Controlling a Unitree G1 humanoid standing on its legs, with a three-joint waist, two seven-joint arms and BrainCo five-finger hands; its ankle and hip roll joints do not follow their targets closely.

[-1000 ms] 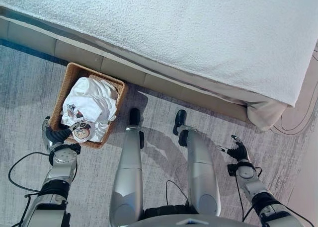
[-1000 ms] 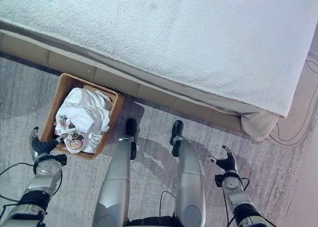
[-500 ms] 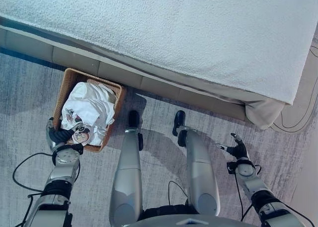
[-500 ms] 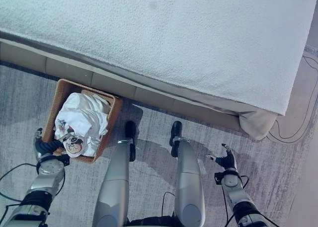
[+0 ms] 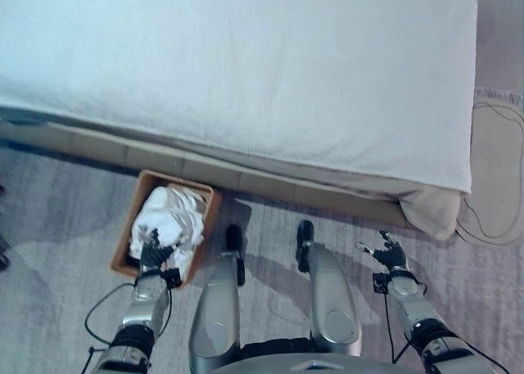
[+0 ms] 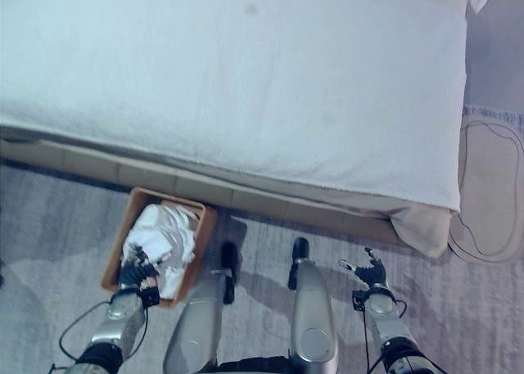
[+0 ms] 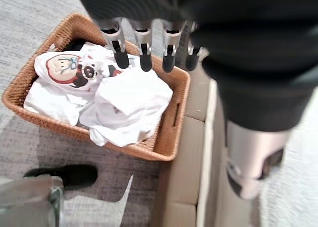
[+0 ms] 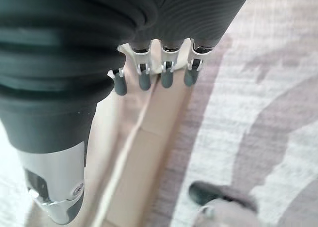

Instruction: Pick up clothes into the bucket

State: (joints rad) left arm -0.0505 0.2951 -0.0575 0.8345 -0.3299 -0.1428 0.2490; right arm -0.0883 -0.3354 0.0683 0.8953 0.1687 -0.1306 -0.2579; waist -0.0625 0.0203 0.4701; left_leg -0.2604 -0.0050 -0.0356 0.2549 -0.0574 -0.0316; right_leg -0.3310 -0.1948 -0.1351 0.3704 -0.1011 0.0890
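Hovering left hand (image 7: 149, 48) over white clothes (image 7: 124, 103) hiding basket (image 7: 169, 137) floor

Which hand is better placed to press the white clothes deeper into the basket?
Probably the left hand: it hovers open right above the white clothes in the wicker basket. The right hand hangs open over the carpet, far away.

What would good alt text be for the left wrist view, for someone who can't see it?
The robot's left hand hangs open, fingers straight, above a wicker basket holding crumpled white clothes, one printed with a cartoon face. The basket sits on grey carpet against a beige bed base.
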